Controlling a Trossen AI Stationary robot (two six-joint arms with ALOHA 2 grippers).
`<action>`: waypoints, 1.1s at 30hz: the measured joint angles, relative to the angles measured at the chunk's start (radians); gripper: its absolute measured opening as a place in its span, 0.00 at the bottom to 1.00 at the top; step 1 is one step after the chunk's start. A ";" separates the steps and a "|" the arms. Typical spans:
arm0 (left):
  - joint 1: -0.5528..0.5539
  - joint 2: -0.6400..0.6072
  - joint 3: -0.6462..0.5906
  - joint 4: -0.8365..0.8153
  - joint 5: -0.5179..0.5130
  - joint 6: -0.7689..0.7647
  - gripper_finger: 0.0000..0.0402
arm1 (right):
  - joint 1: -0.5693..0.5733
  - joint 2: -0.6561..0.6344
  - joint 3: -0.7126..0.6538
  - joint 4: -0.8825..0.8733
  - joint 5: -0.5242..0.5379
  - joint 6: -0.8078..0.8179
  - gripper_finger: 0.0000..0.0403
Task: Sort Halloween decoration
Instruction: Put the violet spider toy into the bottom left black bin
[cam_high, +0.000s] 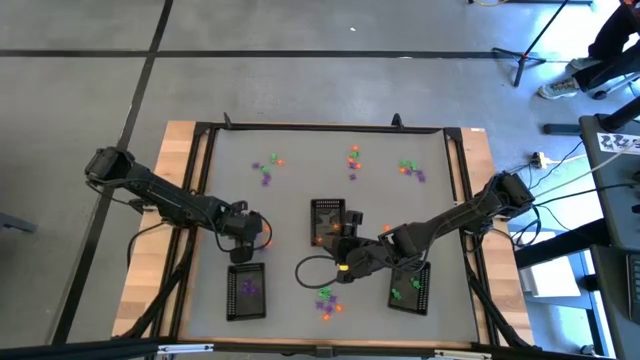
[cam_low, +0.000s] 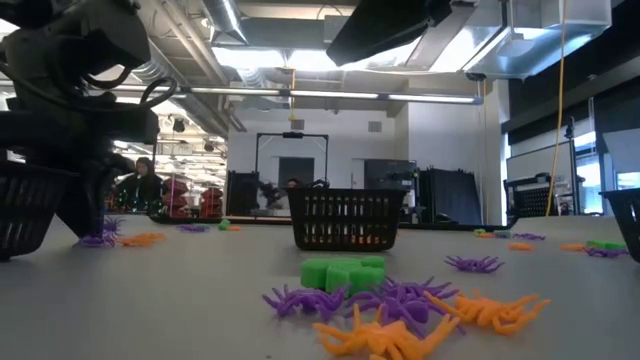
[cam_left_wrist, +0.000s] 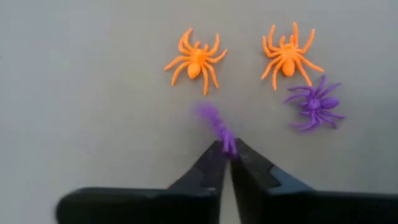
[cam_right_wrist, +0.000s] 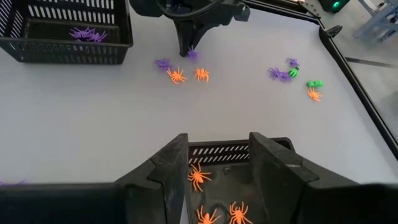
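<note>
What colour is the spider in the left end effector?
Purple spider, pinched by the left end effector; clearest in left wrist view.

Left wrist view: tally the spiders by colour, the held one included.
Orange spiders: 2
Purple spiders: 2, one lying free, one pinched in the left pincer
Total: 4
</note>
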 joint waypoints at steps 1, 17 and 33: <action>0.000 0.000 0.000 0.000 -0.003 0.000 0.02 | 0.000 0.000 0.000 0.000 0.000 0.000 0.41; -0.215 -0.133 0.278 -0.300 -0.157 -0.099 0.00 | 0.000 0.000 0.000 0.000 0.000 0.002 0.41; -0.564 0.029 0.332 -0.101 -0.043 -0.402 0.03 | 0.000 0.000 0.000 0.014 0.000 0.027 0.41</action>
